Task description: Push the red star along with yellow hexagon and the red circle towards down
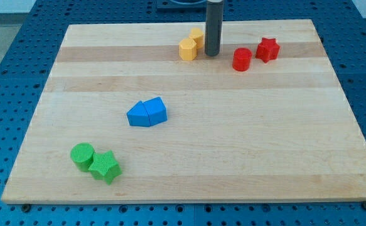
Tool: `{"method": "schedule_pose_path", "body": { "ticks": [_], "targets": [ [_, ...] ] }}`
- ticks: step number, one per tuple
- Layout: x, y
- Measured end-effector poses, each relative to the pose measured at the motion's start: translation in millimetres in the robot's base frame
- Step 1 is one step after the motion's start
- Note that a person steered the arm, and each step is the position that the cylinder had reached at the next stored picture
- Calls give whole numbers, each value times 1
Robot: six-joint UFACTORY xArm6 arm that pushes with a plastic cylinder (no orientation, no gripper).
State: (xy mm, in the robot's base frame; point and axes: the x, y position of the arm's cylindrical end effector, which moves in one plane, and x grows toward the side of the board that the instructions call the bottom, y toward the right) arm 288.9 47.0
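My tip (212,54), the lower end of the straight dark rod, rests on the pale wooden desk (233,157) near its far edge, at about twelve o'clock on the board. There are no fingers on this arm, so nothing stands apart, together or clamped; the rod simply touches down between two groups of blocks.

The small red plastic star (267,49) lies toward three o'clock from my tip, well off to the view's right. The red plastic circle (242,59), a short cylinder, sits just beside the star at its eight o'clock, between the star and my tip but apart from the rod. On the other side, at nine o'clock from my tip, is the yellow plastic hexagon (188,48), near the rod; whether they touch I cannot tell. A second yellow block (197,36) sits just behind the hexagon, its shape unclear.

The relation that matters: all three task blocks lie roughly level with my tip, strung left to right across the top of the board, while they must travel toward six o'clock. My tip is beside them, not behind them. I judge it must first get round to their twelve o'clock side before any downward push works.

Elsewhere, a blue two-piece cluster (147,113) lies near the centre, and a green circle (82,155) touching a green star (105,167) sits at seven o'clock.
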Motion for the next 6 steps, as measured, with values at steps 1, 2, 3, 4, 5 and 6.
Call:
{"method": "schedule_pose_path", "body": {
  "ticks": [1,2,3,4,5,6],
  "targets": [
    [-23,0],
    [-45,0],
    [-47,-4],
    [-52,-40],
    [-52,-42],
    [-50,-45]
  ]
}}
